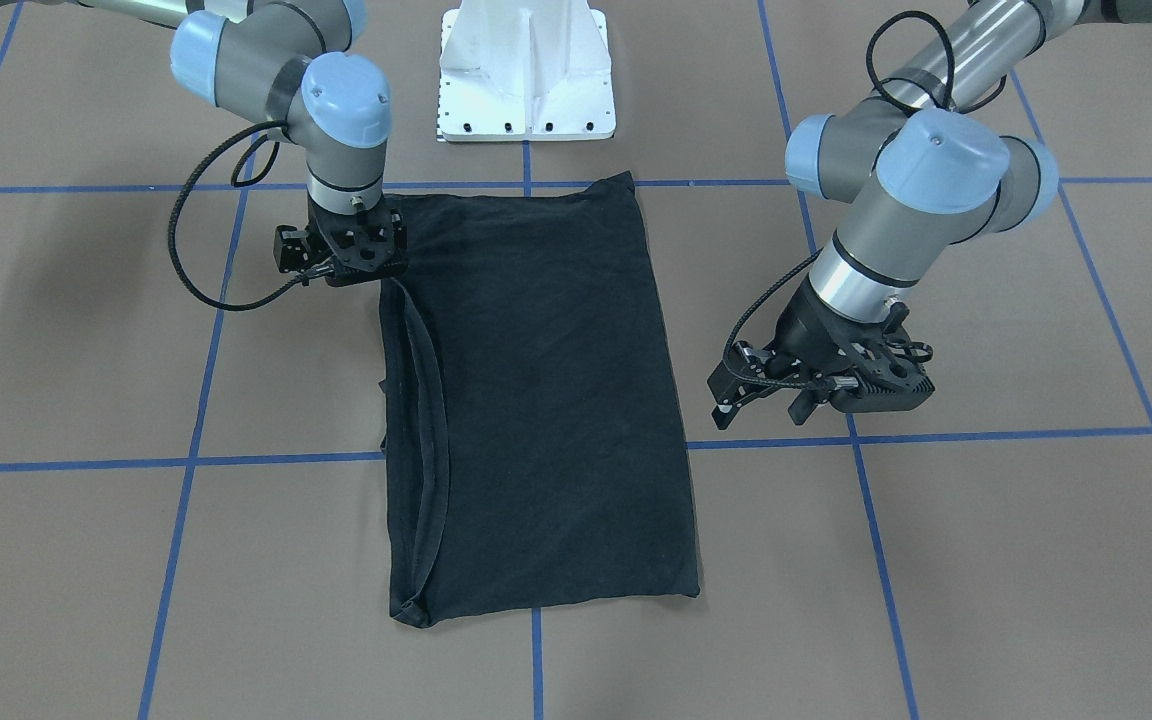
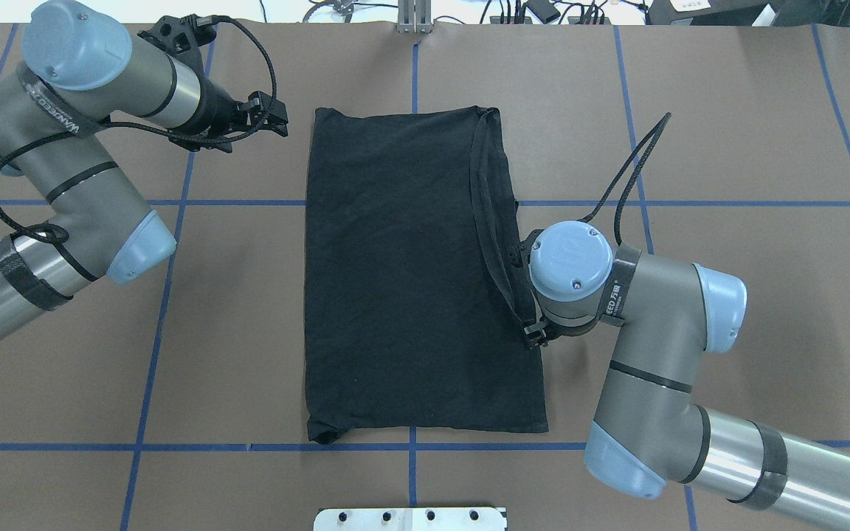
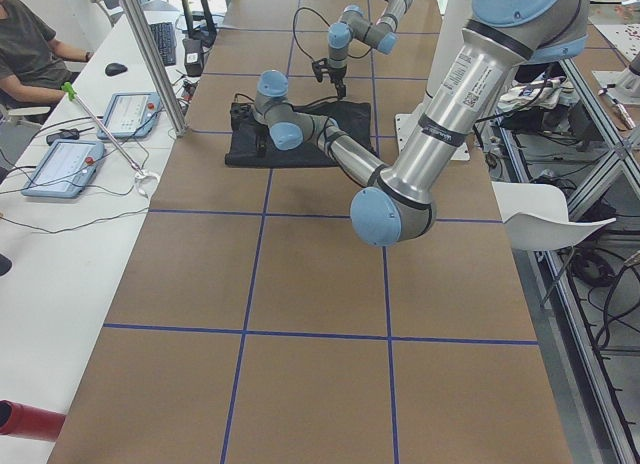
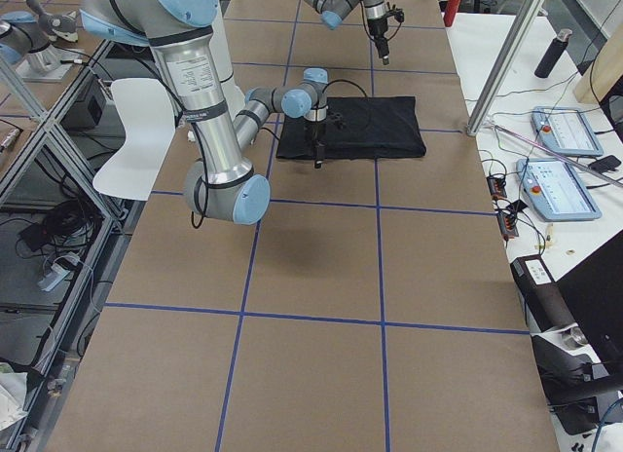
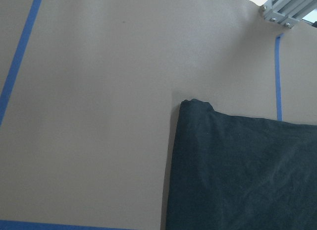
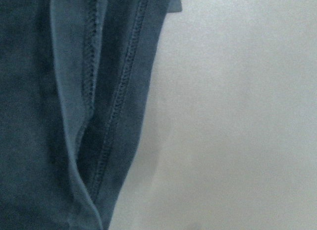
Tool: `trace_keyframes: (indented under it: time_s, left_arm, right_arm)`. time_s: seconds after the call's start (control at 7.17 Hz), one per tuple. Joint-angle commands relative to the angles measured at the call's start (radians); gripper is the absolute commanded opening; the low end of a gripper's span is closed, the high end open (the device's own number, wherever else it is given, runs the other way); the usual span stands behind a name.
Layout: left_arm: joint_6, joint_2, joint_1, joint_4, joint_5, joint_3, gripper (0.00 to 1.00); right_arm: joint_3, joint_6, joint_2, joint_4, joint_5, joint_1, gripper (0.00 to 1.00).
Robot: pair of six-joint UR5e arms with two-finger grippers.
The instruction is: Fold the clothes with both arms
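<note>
At the T-shirt's (image 1: 546,400) long edge on the robot's right, the right gripper (image 1: 354,265) points straight down. Its jaws are hidden under the wrist and camera mount in both table views, so I cannot tell whether they pinch the cloth or stand released. Its wrist camera shows only stitched hems layered along that edge, close and blurred, with bare surface beside them.

The left gripper (image 1: 761,405) hangs tilted over the bare surface (image 1: 986,560) on the shirt's other side, near the corner farthest from the robot and apart from the cloth. Its jaws look parted and hold nothing, though the black cable and mount crowd them. Its wrist camera catches just that corner of the shirt.

The black T-shirt lies flat in the middle of the brown surface, folded into a long rectangle, with one short end toward the white base block (image 1: 526,70). Only plain black cloth faces up. A curved seam runs down the side by the right gripper — the layers there do not lie quite flush.

Blue tape lines (image 1: 936,437) cross the surface in a grid. Both arms are cut off by the picture edges in the table views. In the side views the grippers are too small to read. A seated person (image 3: 25,44) is partly cropped at the corner of the left-end view.
</note>
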Motion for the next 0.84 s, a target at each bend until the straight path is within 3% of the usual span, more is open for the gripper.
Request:
trace_keyframes:
  time_s: [0.0, 0.28, 0.7]
  left_arm:
    - [0.0, 0.007, 0.0, 0.001, 0.0, -0.007, 1.0]
    - [0.001, 0.009, 0.0, 0.001, -0.002, -0.007, 1.0]
    - [0.004, 0.01, 0.0, 0.001, -0.008, -0.004, 1.0]
  right_arm:
    - [0.044, -0.007, 0.021, -0.023, 0.065, 0.049, 1.0]
    - [0.004, -0.009, 0.083, -0.02, 0.058, 0.051, 1.0]
    - [-0.164, -0.007, 0.23, -0.018, 0.05, 0.05, 1.0]
